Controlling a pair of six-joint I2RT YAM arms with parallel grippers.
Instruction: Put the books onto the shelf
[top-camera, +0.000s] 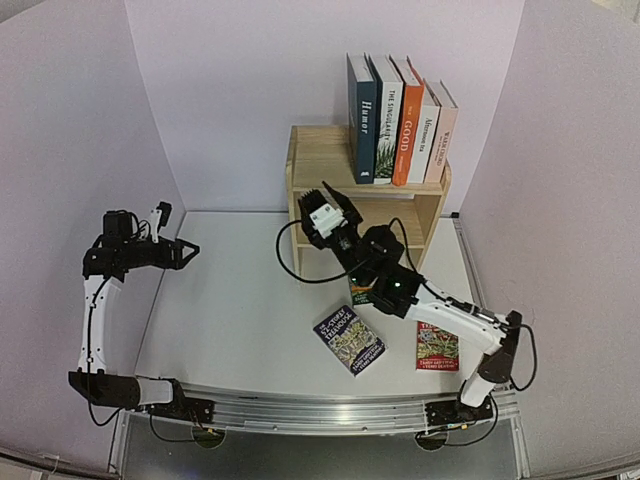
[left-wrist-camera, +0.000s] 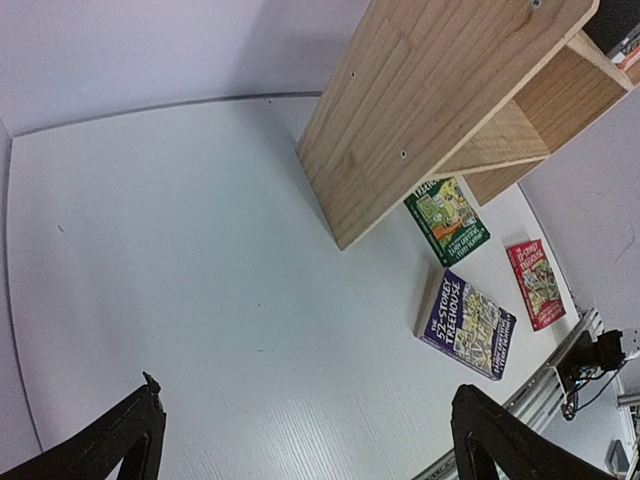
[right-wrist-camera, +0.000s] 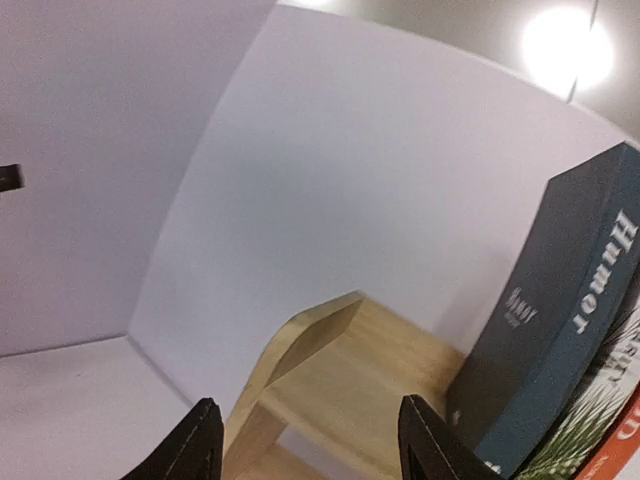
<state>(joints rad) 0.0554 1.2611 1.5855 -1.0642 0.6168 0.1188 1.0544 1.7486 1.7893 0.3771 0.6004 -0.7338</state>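
Smooth white tabletop bears a boxy pale-wood shelf and flat paperbacks.

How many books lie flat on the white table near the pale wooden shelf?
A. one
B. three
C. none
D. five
B: the left wrist view shows three lying flat on the white table: the green paperback, the dark purple paperback and the red paperback.
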